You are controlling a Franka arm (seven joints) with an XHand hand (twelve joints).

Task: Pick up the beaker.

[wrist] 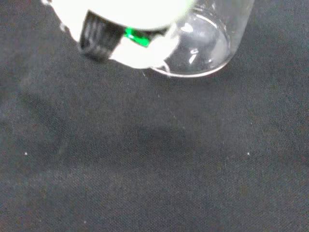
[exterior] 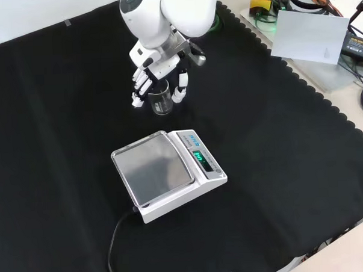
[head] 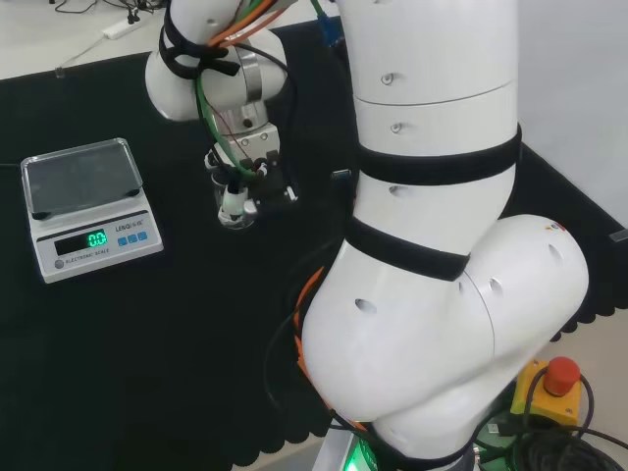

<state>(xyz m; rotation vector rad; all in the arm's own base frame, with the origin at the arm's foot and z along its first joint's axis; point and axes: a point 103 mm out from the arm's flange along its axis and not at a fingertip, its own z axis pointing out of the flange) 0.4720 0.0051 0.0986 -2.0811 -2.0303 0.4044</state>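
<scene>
in the head view we are looking down from behind and above the arm's base, over its white links, at the black cloth (head: 118, 373). in the front view we are facing the arm from the opposite side, higher and farther back. both are taking in the scale (head: 88, 208) (exterior: 168, 173). in the wrist view we are sitting close above the cloth, beside the beaker (wrist: 205, 41).

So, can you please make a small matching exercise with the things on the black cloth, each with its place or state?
Things:
1. clear glass beaker
2. white electronic scale
3. black and white hand
4. black power cable

Places or states:
A. runs from the scale toward the front view's near edge
B. fingers on both sides of the beaker
C. stands upright between the fingers
D. green display lit, pan bare

Pairs: 1-C, 2-D, 3-B, 4-A
</scene>
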